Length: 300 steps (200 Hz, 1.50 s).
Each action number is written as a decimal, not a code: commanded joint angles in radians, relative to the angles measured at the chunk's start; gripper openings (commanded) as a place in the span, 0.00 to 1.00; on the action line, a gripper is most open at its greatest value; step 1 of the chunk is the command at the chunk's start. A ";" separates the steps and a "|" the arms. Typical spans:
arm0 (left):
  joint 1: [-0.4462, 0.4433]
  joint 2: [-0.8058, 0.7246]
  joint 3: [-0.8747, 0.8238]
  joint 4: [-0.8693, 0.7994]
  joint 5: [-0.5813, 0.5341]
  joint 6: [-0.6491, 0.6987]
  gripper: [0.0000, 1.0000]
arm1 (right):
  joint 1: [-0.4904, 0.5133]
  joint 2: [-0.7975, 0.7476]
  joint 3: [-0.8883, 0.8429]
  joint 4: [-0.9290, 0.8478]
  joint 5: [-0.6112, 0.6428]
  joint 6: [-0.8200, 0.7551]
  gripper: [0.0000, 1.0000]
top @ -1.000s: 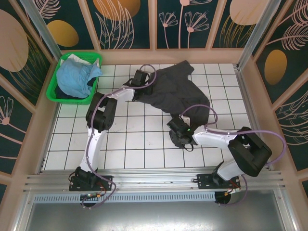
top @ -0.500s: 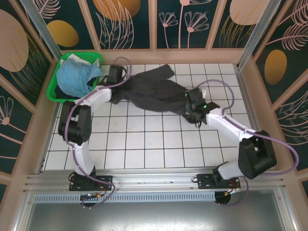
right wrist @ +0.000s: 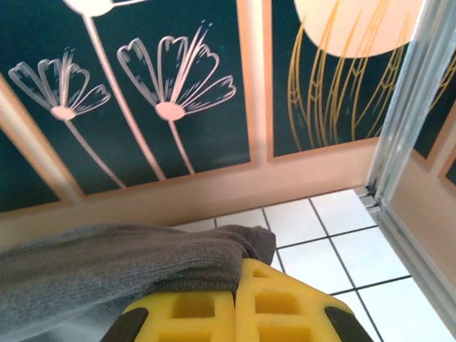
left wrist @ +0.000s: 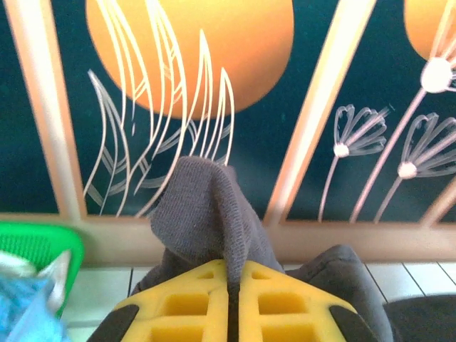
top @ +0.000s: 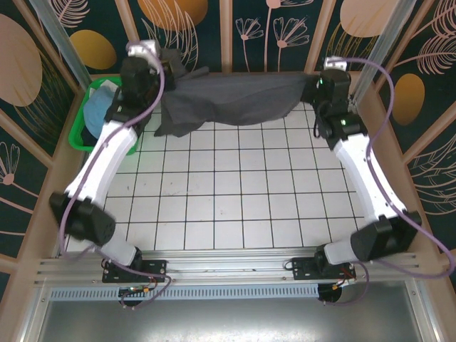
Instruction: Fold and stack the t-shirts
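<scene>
While both jaws clamp its edges, the charcoal t-shirt (top: 228, 100) hangs stretched and rumpled.

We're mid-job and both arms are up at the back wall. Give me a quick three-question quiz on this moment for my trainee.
1. True or false: the left gripper and the right gripper are each shut on the dark grey t-shirt.
2. Where is the light blue t-shirt? A) in the green basket; B) folded on top of the dark grey t-shirt; C) in the right gripper.
3. Fill in: the dark grey t-shirt is stretched between the two grippers along the ____ edge of the table.
Key: 1 true; 2 A; 3 far.
</scene>
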 commanded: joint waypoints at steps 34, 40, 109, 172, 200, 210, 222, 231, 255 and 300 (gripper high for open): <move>0.003 -0.364 -0.839 0.333 0.085 -0.225 0.38 | 0.037 -0.364 -0.704 0.089 -0.130 0.278 0.12; 0.003 -0.380 -0.892 0.331 0.096 -0.250 0.51 | 0.037 -0.387 -0.748 0.064 -0.144 0.306 0.20; 0.001 -0.292 -0.924 0.254 0.112 -0.306 0.81 | 0.005 -0.477 -0.870 -0.024 -0.176 0.410 0.77; -0.016 -0.018 -0.768 0.182 0.181 -0.196 0.75 | -0.196 -0.172 -0.831 0.085 -0.186 0.384 0.80; -0.017 0.011 -0.760 0.179 0.170 -0.199 0.48 | -0.276 -0.095 -0.837 0.110 -0.202 0.379 0.78; -0.017 -0.008 -0.765 0.180 0.159 -0.202 0.37 | -0.293 -0.082 -0.842 0.133 -0.231 0.374 0.75; -0.016 -0.035 -0.765 0.169 0.147 -0.200 0.27 | -0.304 -0.071 -0.850 0.160 -0.270 0.371 0.71; -0.017 -0.060 -0.765 0.156 0.134 -0.200 0.21 | -0.310 -0.062 -0.854 0.174 -0.290 0.371 0.68; -0.017 -0.123 -0.771 0.127 0.123 -0.193 0.12 | -0.320 -0.037 -0.870 0.196 -0.298 0.370 0.58; -0.016 -0.167 -0.779 0.086 0.088 -0.191 0.24 | -0.347 -0.075 -0.901 0.204 -0.324 0.373 0.39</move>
